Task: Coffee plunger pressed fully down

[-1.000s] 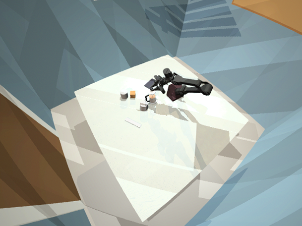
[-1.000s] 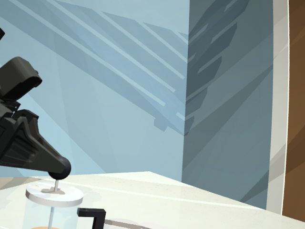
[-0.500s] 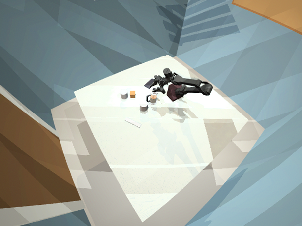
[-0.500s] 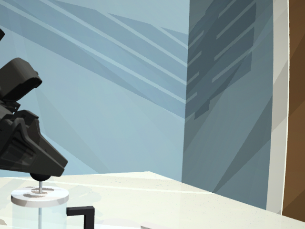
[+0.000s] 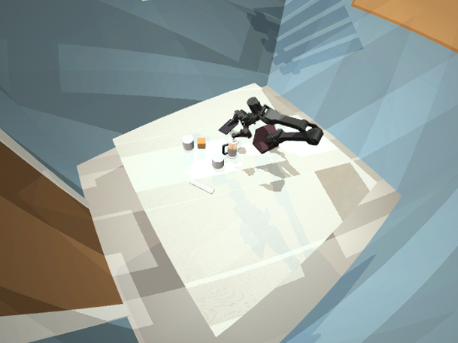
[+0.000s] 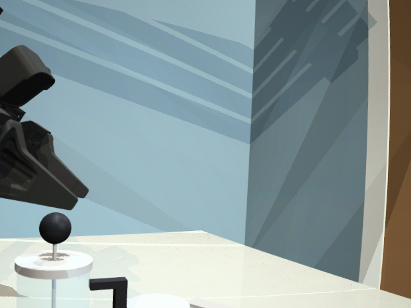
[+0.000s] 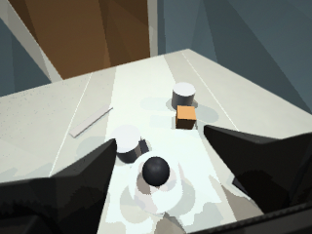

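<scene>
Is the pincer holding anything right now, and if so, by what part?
Nothing is held. The pincer is open, its fingers spread clear on either side of the plunger knob, not touching it.
</scene>
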Robot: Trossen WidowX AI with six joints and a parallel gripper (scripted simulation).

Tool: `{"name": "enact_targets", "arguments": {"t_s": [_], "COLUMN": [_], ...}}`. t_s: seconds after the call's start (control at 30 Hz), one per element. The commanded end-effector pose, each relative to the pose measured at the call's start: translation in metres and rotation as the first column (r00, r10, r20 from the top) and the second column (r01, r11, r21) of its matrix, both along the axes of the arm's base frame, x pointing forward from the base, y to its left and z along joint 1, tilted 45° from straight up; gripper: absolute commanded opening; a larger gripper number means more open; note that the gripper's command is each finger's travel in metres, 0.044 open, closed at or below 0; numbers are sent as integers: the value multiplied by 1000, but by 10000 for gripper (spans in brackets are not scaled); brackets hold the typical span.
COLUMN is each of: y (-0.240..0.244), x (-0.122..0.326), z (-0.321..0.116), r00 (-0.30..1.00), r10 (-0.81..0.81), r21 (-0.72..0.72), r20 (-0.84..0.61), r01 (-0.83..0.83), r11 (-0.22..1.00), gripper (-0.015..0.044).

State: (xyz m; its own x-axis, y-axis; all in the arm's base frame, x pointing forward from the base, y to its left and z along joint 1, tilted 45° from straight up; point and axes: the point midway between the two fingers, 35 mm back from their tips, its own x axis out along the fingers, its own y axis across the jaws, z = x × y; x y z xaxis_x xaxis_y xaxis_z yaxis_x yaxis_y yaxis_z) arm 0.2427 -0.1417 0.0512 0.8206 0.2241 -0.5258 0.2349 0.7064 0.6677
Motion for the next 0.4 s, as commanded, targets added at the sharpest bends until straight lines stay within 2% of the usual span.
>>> {"name": "enact_targets", "arguments": {"t_s": [0.0,0.37], "y": [-24,-27], "x": [-11,-14], "z": [39,46], "r00": [1000,1000], "r10": [4,3], "r21": [-1,2], "r20": [11,13], "r01": [-4,-3], "r11": [1000,1000], "gripper": [440,440]}}
